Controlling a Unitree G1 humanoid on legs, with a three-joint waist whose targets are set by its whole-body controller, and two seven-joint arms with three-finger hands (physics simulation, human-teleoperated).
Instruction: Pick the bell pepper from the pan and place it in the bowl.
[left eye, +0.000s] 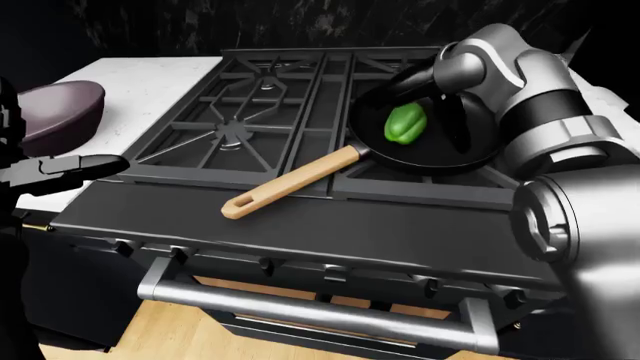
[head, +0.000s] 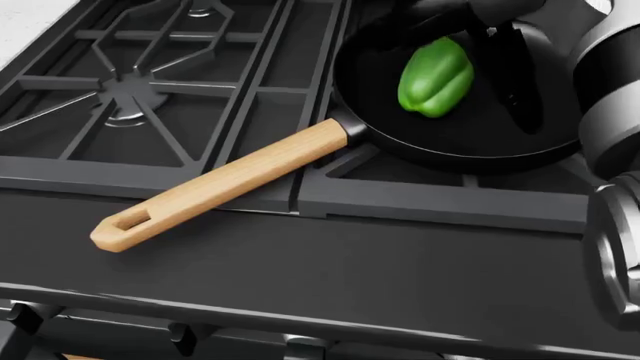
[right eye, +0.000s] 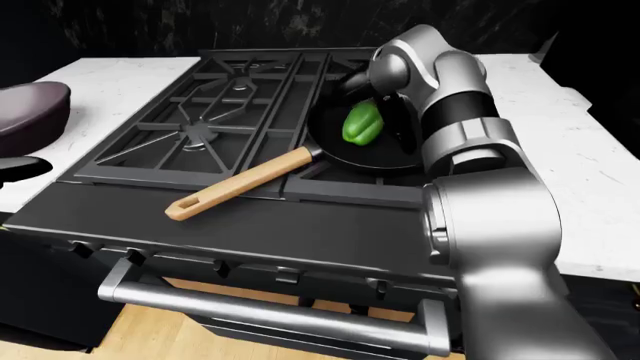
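Reaching over the pan, the right hand hangs above the pepper with its dark fingers spread, one running down just right of the pepper and others curling at its top-left; none appears to touch it, though black on black makes that hard to tell; the pepper lies on its side in the middle of the pan, which sits on the stove's right-hand burner with its wooden handle slanting down-left toward the stove's near edge; the step in hand looks like closing on the pepper, and doing it well probably means lowering the hand until the fingers straddle the pepper's wide middle, then closing evenly, since the smooth rounded skin could squirt out of a grip at one end; a straight lift would clear the pan's rim without dragging the pan by its long handle; the bowl waits on the tabletop at the stove's left edge, well apart from the pan, so a firm hold matters for the long carry; the left hand hovers low near the bowl, and whether it is spread I cannot tell.
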